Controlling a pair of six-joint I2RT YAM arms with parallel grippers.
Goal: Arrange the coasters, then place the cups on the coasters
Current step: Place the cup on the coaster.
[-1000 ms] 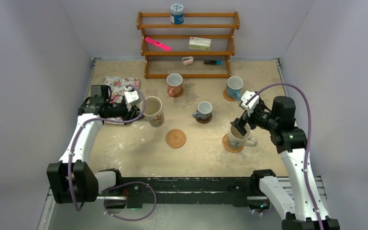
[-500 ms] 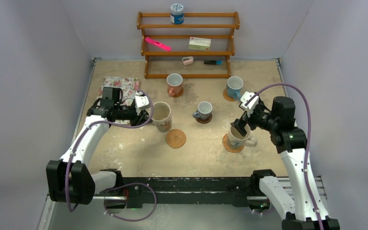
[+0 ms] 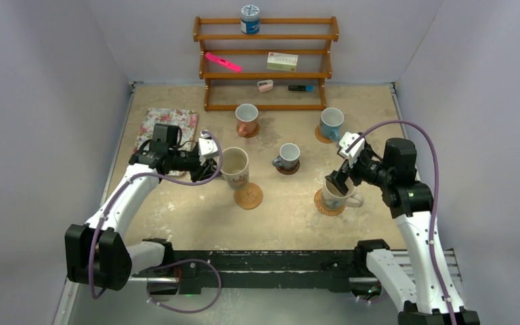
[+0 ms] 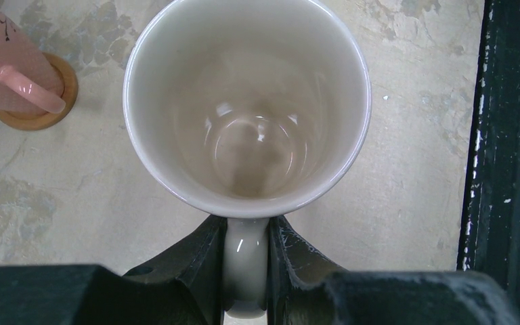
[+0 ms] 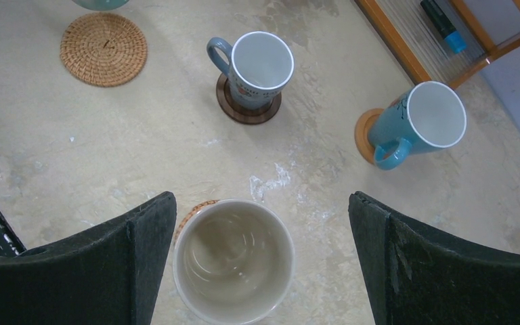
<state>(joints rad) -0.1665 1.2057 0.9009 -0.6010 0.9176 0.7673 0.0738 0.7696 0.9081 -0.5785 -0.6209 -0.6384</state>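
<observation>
**Finding 1.** Within the last second my left arm has carried the cream mug [image 3: 235,166] away from the floral mat [image 3: 169,122] and across to the bare woven coaster [image 3: 249,197]. Seen from above, the mug now stands at that coaster's far-left edge and overlaps its rim, so it is not yet centred. I cannot tell whether its base is clear of the table.

**Finding 2.** The left gripper [image 4: 246,247] is clamped narrow on the mug's handle, with 1 finger on each side.

**Finding 3.** The right gripper [image 5: 262,203] has not moved. Its jaws are spread wide and hold nothing. It hangs over the second cream mug [image 3: 338,193], which sits on its own coaster to the right of the bare coaster.

**Finding 4.** Beyond the bare coaster, the pink mug [image 3: 246,118], the blue mug [image 3: 331,122] and the small grey-blue mug [image 3: 288,155] each sit on a coaster.

**Assessment.** 4 of 5 mugs are placed, and the carried mug is the last. I judge that what remains is a short shift to centre it on the bare coaster, a level set-down, then release.
</observation>
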